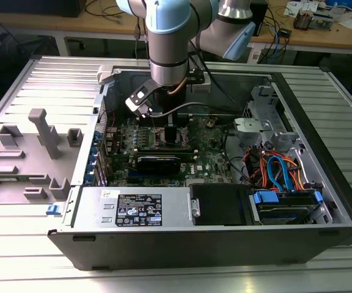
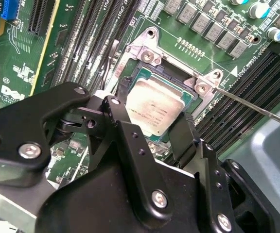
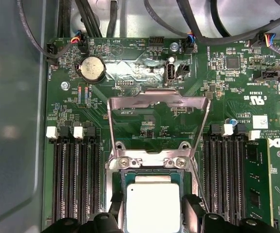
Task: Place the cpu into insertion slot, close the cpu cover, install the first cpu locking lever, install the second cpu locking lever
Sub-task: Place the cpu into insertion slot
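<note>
As seen in the exterior view, power supply box (image 1: 136, 209) at 6 o'clock of the tool (image 1: 171, 135), well apart. Narrowed onto two opposite edges of the cpu (image 2: 154, 109), over the insertion slot (image 2: 171, 76), memory slots (image 3: 77, 179) close alongside. Beyond the hinge edge, cpu cover (image 3: 158, 104) swung open.

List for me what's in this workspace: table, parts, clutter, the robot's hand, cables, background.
Surface: ribbed metal table carrying an open computer case.
Job's things: cpu looks seated in the slot; cover stands open; a thin lever juts out, unlatched.
Clutter: grey fixture on the exterior view's left.
Grippers: gripper low over the board, fingers shut on the cpu's sides.
Cables: orange and blue bundle inside the case; black cables past the board's edge.
Surroundings: wooden benches behind.
</note>
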`<state>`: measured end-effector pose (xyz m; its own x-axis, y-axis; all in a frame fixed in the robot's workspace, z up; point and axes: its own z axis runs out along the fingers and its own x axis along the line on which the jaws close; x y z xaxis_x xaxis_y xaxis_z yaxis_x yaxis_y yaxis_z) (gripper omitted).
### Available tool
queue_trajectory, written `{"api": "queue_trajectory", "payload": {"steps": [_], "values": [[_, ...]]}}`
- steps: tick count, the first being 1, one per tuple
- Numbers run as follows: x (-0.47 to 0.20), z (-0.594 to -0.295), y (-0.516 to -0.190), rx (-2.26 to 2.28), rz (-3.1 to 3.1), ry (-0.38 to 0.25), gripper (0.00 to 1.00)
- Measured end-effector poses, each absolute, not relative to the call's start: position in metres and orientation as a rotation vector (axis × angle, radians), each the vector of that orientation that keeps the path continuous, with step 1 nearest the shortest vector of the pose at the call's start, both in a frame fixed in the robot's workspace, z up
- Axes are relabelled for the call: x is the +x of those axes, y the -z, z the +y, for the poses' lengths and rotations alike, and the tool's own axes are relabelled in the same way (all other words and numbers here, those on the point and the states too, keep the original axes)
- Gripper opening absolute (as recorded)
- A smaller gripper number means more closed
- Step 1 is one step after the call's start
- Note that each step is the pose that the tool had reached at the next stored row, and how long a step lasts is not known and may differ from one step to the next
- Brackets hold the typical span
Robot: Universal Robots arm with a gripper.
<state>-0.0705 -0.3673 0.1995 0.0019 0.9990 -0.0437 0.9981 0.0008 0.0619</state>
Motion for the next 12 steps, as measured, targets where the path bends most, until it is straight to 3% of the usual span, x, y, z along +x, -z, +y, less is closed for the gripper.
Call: {"api": "queue_trajectory", "payload": {"steps": [4, 6, 12], "values": [[-0.0704, -0.3673, -0.1994, 2.168, 2.167, -0.017, 0.6], [-0.07, -0.3673, -0.1993, 2.167, 2.166, -0.016, 0.67], [-0.0695, -0.3673, -0.2048, 2.166, 2.165, -0.01, 0.67]]}}
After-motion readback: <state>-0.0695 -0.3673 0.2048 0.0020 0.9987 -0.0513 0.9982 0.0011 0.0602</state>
